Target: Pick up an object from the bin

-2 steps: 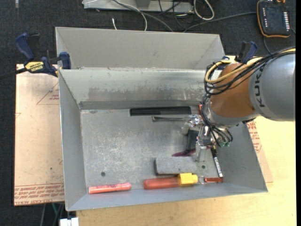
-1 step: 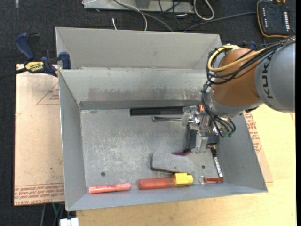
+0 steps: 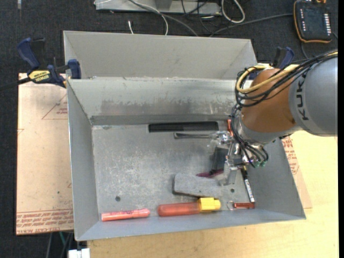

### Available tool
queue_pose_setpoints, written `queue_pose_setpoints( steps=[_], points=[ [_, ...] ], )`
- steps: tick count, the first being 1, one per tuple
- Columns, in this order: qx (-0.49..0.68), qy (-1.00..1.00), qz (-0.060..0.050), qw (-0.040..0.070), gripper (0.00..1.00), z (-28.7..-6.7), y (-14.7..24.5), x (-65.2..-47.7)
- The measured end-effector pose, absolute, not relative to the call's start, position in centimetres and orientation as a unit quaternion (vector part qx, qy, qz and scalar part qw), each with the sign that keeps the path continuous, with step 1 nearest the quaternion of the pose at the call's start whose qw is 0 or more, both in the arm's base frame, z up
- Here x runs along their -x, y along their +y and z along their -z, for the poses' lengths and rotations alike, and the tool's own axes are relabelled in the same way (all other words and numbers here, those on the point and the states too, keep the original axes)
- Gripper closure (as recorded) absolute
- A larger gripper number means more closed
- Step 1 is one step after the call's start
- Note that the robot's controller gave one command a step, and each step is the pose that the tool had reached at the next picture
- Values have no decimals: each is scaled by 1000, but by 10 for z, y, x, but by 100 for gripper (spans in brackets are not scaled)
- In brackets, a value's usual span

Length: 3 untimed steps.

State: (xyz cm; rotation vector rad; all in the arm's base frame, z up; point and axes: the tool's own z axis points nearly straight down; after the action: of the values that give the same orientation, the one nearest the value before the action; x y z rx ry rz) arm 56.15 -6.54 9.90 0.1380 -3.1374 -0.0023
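Observation:
My gripper (image 3: 226, 168) hangs low in the right half of the bin, just above the right end of a flat grey block (image 3: 194, 185). A small dark magenta thing (image 3: 206, 173) lies right beside it on the left, partly hidden under it. A thin marker with a red cap (image 3: 248, 192) lies just to its right, near the bin's right wall. In front of the grey block lies an orange-red tool with a yellow end (image 3: 188, 208).
A long black bar (image 3: 183, 127) and a thin silver rod (image 3: 194, 136) lie along the back of the floor. A salmon-pink stick (image 3: 124, 214) rests at the front left. The arm's orange cover and cables overhang the right wall.

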Motion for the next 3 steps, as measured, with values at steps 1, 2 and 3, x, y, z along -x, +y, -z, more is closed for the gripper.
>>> queue_pose_setpoints(
  steps=[1,2,3],
  points=[
    [-86,-996,-1,-8,0,-71,-62,-550],
    [-20,-1000,0,-5,100,-71,-68,-556],
    [-20,-1000,0,-5,100,-71,-67,-556]
  ],
)
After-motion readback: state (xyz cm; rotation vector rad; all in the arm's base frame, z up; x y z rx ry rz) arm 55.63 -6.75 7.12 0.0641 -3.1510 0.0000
